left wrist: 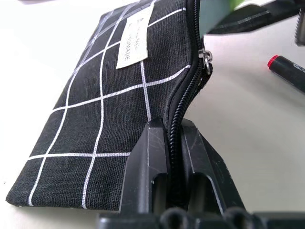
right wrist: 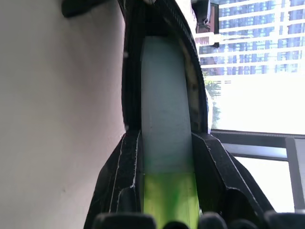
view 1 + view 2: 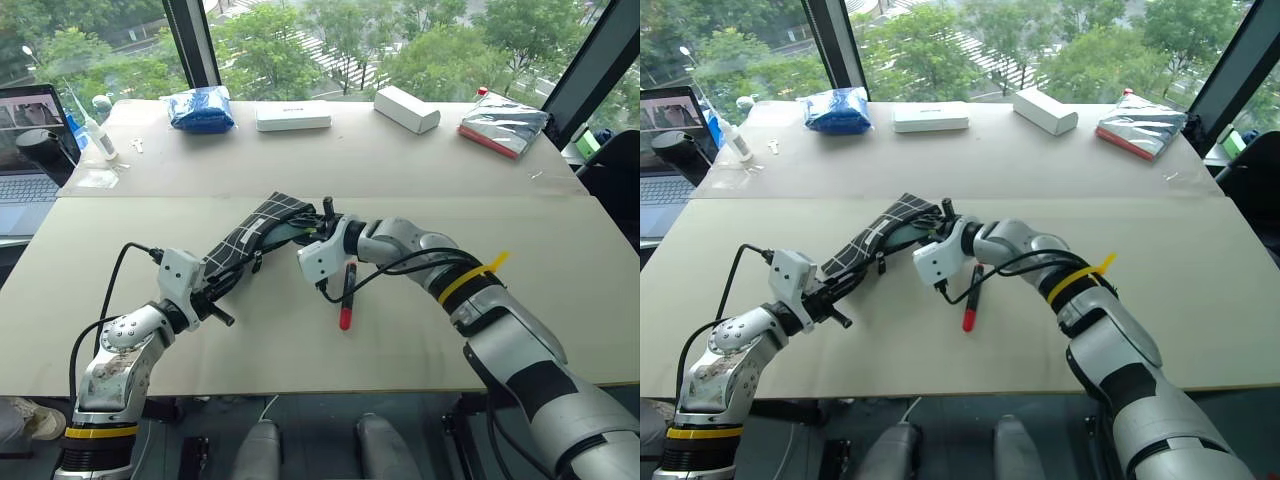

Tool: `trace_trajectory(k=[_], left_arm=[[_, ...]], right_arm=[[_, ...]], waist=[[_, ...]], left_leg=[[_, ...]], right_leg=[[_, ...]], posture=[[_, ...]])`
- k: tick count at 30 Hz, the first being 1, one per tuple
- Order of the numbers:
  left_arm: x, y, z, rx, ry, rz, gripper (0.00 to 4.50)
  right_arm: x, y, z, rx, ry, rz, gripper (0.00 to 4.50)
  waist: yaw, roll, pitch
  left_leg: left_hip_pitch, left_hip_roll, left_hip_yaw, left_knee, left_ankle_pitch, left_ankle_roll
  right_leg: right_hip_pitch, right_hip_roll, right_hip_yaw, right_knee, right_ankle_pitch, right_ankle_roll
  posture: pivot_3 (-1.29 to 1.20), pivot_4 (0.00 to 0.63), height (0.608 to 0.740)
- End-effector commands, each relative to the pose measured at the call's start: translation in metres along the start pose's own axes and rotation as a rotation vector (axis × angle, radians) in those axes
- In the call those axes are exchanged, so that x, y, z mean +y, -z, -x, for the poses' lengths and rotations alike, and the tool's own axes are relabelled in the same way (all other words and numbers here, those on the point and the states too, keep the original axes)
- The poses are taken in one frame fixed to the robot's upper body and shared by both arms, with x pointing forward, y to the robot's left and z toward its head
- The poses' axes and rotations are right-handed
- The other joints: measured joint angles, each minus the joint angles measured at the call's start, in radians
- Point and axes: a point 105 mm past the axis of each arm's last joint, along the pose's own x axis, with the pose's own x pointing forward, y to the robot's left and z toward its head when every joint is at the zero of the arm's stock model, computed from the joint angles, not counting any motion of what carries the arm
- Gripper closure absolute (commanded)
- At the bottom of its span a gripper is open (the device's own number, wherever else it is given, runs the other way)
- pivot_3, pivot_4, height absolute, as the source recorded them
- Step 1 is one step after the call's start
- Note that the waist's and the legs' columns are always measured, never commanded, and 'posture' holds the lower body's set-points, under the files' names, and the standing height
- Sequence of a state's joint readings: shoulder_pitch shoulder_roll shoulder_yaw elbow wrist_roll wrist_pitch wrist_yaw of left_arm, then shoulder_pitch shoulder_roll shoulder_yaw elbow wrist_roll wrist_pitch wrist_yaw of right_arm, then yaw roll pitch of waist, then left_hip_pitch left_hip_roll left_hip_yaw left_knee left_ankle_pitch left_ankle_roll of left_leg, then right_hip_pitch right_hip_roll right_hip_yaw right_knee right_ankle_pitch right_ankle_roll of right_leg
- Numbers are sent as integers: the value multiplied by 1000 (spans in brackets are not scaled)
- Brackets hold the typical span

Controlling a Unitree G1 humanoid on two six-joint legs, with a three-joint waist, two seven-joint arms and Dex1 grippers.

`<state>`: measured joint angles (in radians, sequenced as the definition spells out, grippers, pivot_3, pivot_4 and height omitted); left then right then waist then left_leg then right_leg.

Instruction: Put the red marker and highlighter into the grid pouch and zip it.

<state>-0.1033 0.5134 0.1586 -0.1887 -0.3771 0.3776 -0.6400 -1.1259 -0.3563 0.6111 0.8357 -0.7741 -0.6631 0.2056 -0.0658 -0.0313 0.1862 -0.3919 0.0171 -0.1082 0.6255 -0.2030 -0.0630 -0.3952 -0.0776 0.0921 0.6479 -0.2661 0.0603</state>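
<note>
The grid pouch (image 3: 245, 240) lies tilted on the table's middle, lifted at its far end; my left gripper (image 1: 174, 126) is shut on the zipper edge at its near end. Its white label (image 1: 131, 43) faces up. My right gripper (image 2: 164, 136) is shut on the highlighter (image 2: 164, 105). The highlighter's bright green end sits between the fingers, and its pale body reaches into the pouch's open mouth (image 2: 157, 19). In the eye views the right gripper (image 3: 322, 222) is at the pouch's far end. The red marker (image 3: 347, 295) lies loose on the table just under the right wrist, red end toward me.
Along the table's far edge are a blue bag (image 3: 202, 108), two white boxes (image 3: 293, 116) (image 3: 407, 108) and a silver-and-red packet (image 3: 503, 127). A laptop (image 3: 25, 150) and a small bottle (image 3: 100, 140) stand at the far left.
</note>
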Motion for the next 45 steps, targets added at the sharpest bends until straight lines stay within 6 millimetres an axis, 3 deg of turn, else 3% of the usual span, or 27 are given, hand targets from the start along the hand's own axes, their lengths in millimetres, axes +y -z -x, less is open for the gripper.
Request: trace_trajectory(k=[1, 11, 17, 27, 33, 39, 45], left_arm=[[-3, -14, 1, -41, 16, -26, 4500], [-8, -17, -2, -35, 37, -22, 4500], [-9, -15, -1, -19, 54, -34, 4500], [-15, -18, -7, -23, 80, -30, 4500], [-16, -17, -9, -22, 90, -26, 4500], [-17, -15, -11, -17, 100, -24, 4500], [-22, -12, -11, -9, 113, -23, 4500]], right_arm=[[-19, 6, 4, -6, 44, 58, 3450], [1, -20, -2, -121, -1, 6, 3450], [2, -21, 4, -141, -18, -297, 3450], [2, -10, -6, -28, -34, -713, 3450], [3, -14, -11, -11, -56, -767, 3450], [-3, 0, -12, 64, -100, -897, 3450], [-19, -17, -16, -61, -131, -1233, 3450]], waist=[[-3, 0, 0], [-7, 0, 0], [-6, 0, 0], [-5, 0, 0], [-5, 0, 0], [-5, 0, 0], [-5, 0, 0]], left_leg=[[0, 0, 0, 0, 0, 0], [0, 0, 0, -1, 0, 0], [0, 0, 0, 0, 0, 0], [1, 0, 0, 0, 0, 0], [1, 0, 0, 0, 0, 0], [0, 0, 0, 0, 0, 0], [0, 0, 0, 0, 0, 0]], right_leg=[[0, 0, 0, 0, 0, 0], [-1, 0, 0, 0, 0, 0], [1, 0, 0, 0, 0, 0], [0, 0, 0, 1, 0, 0], [0, 0, 0, 1, 0, 0], [-1, 0, 0, 2, 0, 0], [-1, 1, 0, 2, 0, 0]], posture=[[0, 150, 740], [0, 150, 740], [0, 150, 740], [0, 150, 740], [0, 150, 740], [0, 150, 740], [0, 150, 740]])
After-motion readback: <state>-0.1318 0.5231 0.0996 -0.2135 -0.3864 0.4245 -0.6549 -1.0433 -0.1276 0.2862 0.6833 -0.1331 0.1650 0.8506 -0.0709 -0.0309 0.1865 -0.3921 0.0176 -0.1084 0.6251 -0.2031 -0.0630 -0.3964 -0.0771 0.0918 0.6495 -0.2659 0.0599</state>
